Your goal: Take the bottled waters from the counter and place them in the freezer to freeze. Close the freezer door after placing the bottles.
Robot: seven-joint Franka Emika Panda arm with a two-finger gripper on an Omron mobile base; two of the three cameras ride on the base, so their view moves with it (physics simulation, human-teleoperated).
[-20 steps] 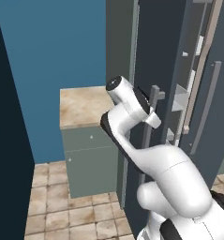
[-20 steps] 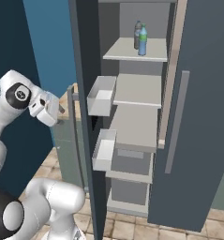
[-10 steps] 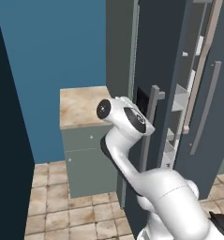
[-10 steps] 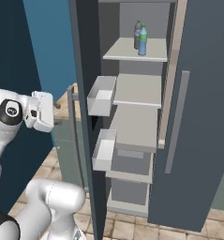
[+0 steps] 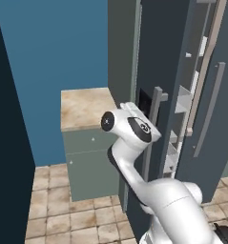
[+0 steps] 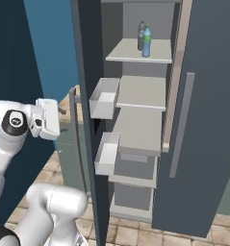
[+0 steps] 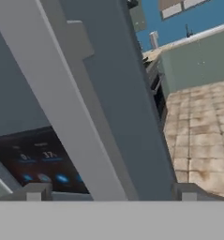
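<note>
Up close, the black display panel (image 7: pixel 33 157) on the outside of the freezer door (image 7: pixel 108 89) glows with white figures above round blue icons, and the green label on the blue bottle (image 6: pixel 146 42) is too small to make out

Both bottles already stand on the top shelf (image 6: pixel 140 52) inside the freezer (image 6: pixel 135 120), the grey bottle (image 6: pixel 141 35) just behind and touching-close to the blue one. Its door (image 6: pixel 85 96) hangs open, edge-on toward the robot, with two white bins (image 6: pixel 104 98) jutting from its inner face

From the hand's own camera, the hand (image 7: pixel 108 192) has its two fingertips (image 7: pixel 36 192) spread wide with nothing between them; the door's grey bar handle (image 7: pixel 71 108) runs slantwise between and beyond them, though I cannot tell if anything touches. From the right base view, the hand (image 6: pixel 51 119) sits just beside the outer face of the door, near the handle (image 6: pixel 73 139)

Behind the door, the beige counter (image 5: pixel 84 107) lies over green cabinet fronts, with tiled floor (image 5: pixel 58 209) below
</note>
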